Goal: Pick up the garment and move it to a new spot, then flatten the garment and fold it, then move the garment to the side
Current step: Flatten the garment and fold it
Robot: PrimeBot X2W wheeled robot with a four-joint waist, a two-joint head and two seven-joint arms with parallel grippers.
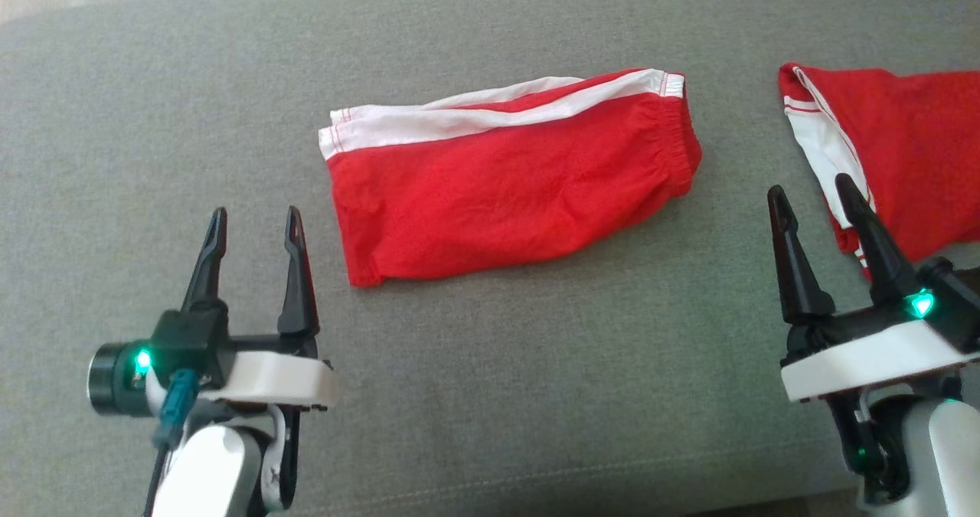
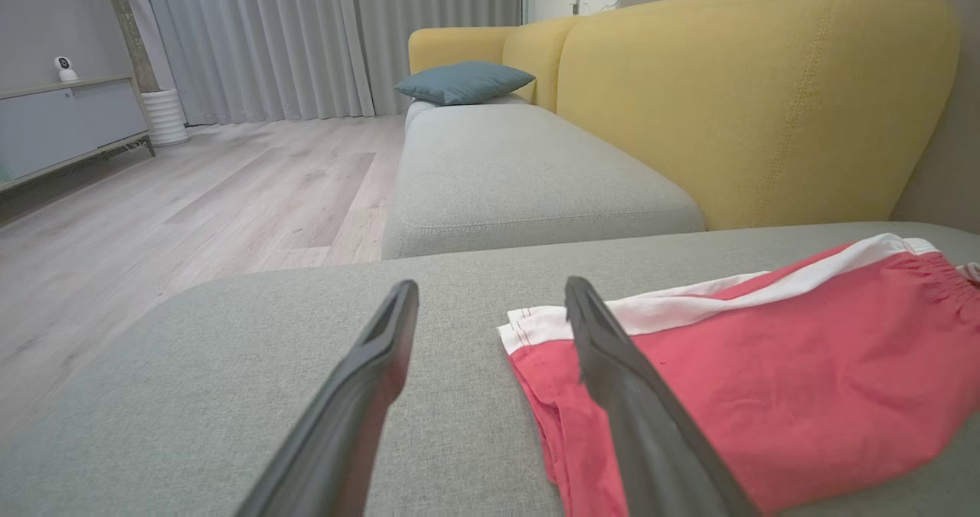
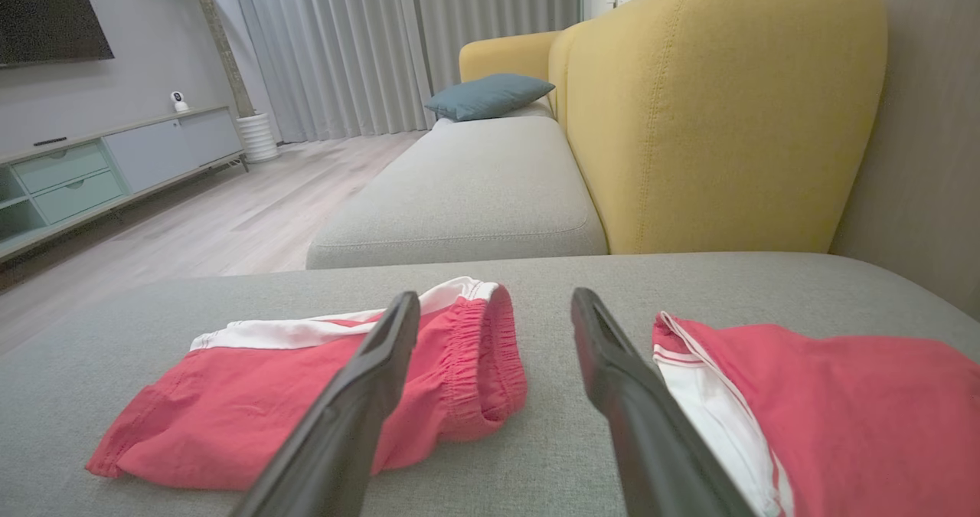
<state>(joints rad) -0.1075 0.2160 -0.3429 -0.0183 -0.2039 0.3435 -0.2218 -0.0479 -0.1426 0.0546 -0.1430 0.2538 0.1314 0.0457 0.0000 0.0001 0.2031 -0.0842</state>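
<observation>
The red shorts [image 1: 505, 195] lie folded in the middle of the grey cushion [image 1: 153, 103], long side running left to right. A white stripe follows their far edge. The gathered waistband is at the right end and the stitched leg hems are at the left. A small dark mark on the white strap [image 1: 272, 475] of the left arm is too small to read.

The left gripper [image 1: 255, 214] has its fingers spread wide and holds nothing. It sits just left of the shorts' near hem corner, apart from the cloth. In the left wrist view its [image 2: 491, 287] right finger crosses in front of the hem [image 2: 536, 325]. The right gripper [image 1: 810, 186] is also wide and empty, and it sits right of the waistband. Its right finger overlaps the white-trimmed edge of a second garment [image 1: 911, 165], also red. Whether they touch cannot be told.

A strip of bare cushion separates the waistband from the second garment; the right wrist view shows it between the right gripper's [image 3: 494, 296] fingers. Bare grey fabric extends left of the shorts and ahead of the left gripper. More lies between the shorts and the cushion's near seam. Beyond the far edge are wooden floor [image 2: 191, 188], a yellow backrest [image 2: 750, 96] and a blue pillow [image 2: 463, 80].
</observation>
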